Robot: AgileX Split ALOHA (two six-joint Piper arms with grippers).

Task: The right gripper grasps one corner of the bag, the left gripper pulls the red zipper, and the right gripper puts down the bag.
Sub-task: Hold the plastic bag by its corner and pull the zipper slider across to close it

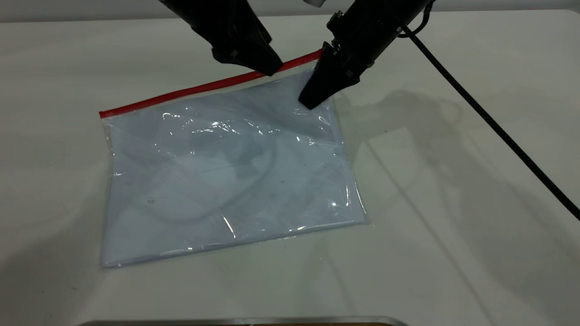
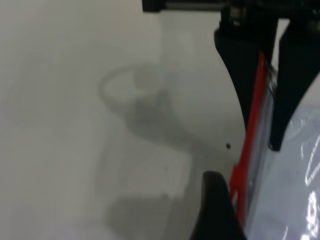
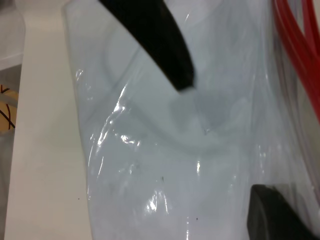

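The bag (image 1: pixel 226 172), a clear pouch with pale sheets inside, lies on the white table with its far right corner held up. The red zipper (image 1: pixel 204 87) runs along its far edge. The bag's corner (image 1: pixel 317 55), where the red ends, sits at my right gripper (image 1: pixel 310 100). In the left wrist view the right gripper (image 2: pixel 260 139) is closed with the red zipper (image 2: pixel 255 110) between its jaws. One of its fingers (image 3: pixel 275 215) shows under the plastic (image 3: pixel 150 165). My left gripper (image 1: pixel 271 69) is open, at the zipper just left of the right one. One of its fingers (image 2: pixel 215 205) is beside the red slider tab (image 2: pixel 235 177).
The right arm's black braided cable (image 1: pixel 489 122) trails across the table (image 1: pixel 453 226) to the right edge. A metal rim (image 1: pixel 244 321) shows at the near edge. The left gripper's other finger (image 3: pixel 160 45) hangs over the bag in the right wrist view.
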